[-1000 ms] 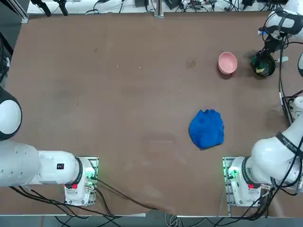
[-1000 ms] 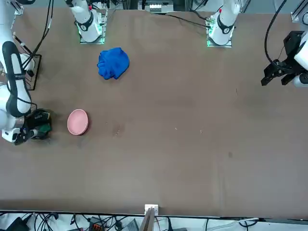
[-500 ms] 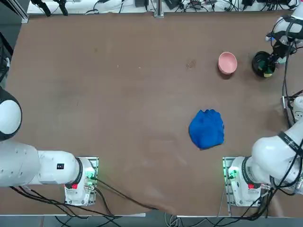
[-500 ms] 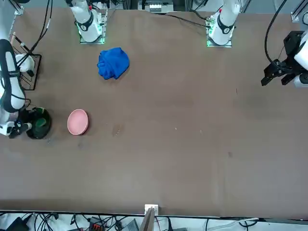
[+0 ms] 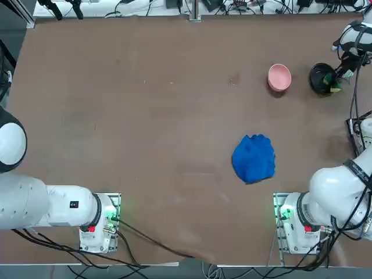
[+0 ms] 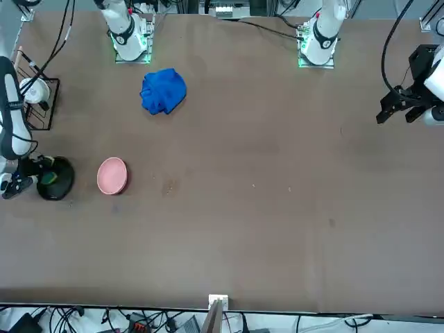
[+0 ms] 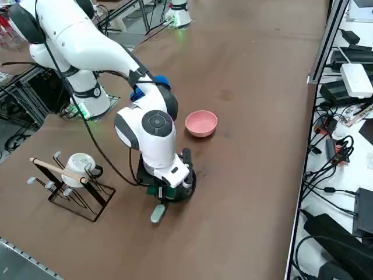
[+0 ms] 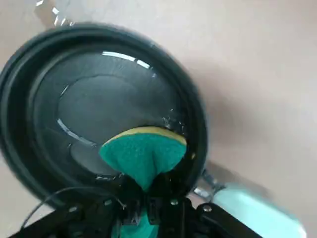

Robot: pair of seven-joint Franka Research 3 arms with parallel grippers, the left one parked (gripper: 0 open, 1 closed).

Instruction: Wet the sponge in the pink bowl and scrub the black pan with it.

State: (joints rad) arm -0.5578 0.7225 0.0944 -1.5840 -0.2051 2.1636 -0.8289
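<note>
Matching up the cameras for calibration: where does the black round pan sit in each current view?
Top: black round pan, upper right, just right of the small pale-pink bowl.
Front: left side, left of the bowl, partly behind the right tool.
Right side: near centre, below the bowl, mostly hidden by the arm.
Right wrist: fills much of the frame, green-and-yellow sponge in it.
Shared landmark: the bowl, in all but the wrist view.
</note>
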